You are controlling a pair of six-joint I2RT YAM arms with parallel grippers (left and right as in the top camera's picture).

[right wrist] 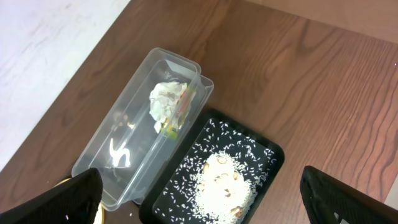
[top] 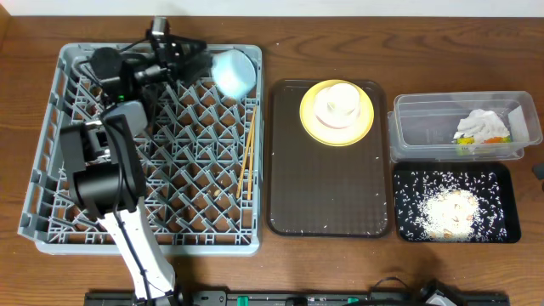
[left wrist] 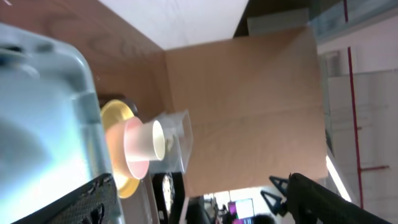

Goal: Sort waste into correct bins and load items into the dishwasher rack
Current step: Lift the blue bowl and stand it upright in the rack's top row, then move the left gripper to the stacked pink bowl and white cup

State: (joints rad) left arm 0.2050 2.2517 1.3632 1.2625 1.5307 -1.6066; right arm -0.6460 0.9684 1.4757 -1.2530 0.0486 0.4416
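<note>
The grey dishwasher rack fills the left of the table. The light-blue dish leans in its far right corner, and it also fills the left of the left wrist view. My left gripper is open just left of the dish. Wooden chopsticks lie in the rack's right side. The yellow plate carries a white cup or bowl. The clear tub holds the tissue and the wrapper. The black tray holds rice scraps. My right gripper is open off to the right of the tray.
The plate sits at the far end of a dark-brown serving tray, between the rack and the bins. The left arm reaches over the rack's left half. Wooden tabletop lies around the bins.
</note>
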